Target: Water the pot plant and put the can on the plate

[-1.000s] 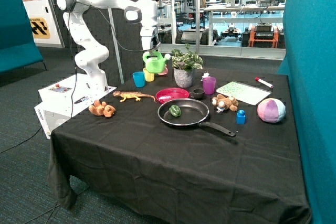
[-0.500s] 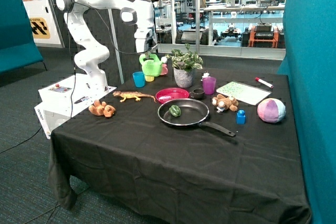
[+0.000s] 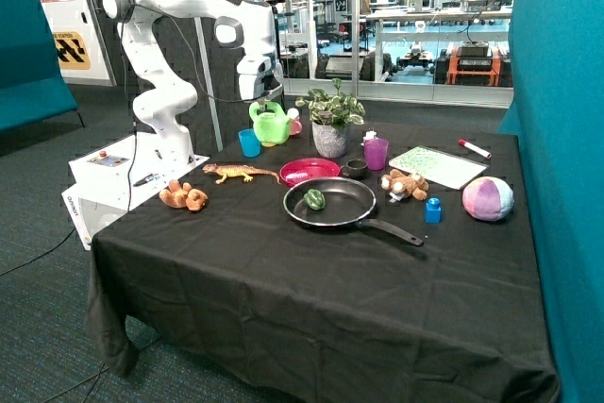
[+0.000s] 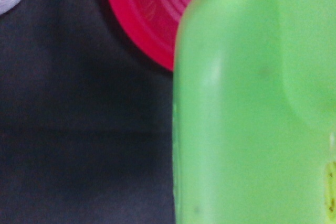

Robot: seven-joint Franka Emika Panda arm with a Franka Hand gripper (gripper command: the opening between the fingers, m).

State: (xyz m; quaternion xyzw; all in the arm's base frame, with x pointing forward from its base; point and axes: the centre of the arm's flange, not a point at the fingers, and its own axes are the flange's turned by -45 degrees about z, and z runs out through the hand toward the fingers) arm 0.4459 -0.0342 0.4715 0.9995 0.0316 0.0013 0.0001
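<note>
Swinging away from the pot plant (image 3: 330,123), the pincer (image 3: 265,101) holds the can (image 3: 272,125) clamped by its handle, above the counter (image 3: 311,261); watering looks done, the plate (image 3: 309,171) comes next.

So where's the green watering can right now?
In the outside view, the can hangs under the gripper at the back of the table, just to the right of the blue cup, beside the pot plant and not yet on the plate.

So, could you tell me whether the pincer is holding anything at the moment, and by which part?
The pincer holds the green watering can from above, at its top handle, lifted beside the pot plant. The exact contact is hidden.
</note>
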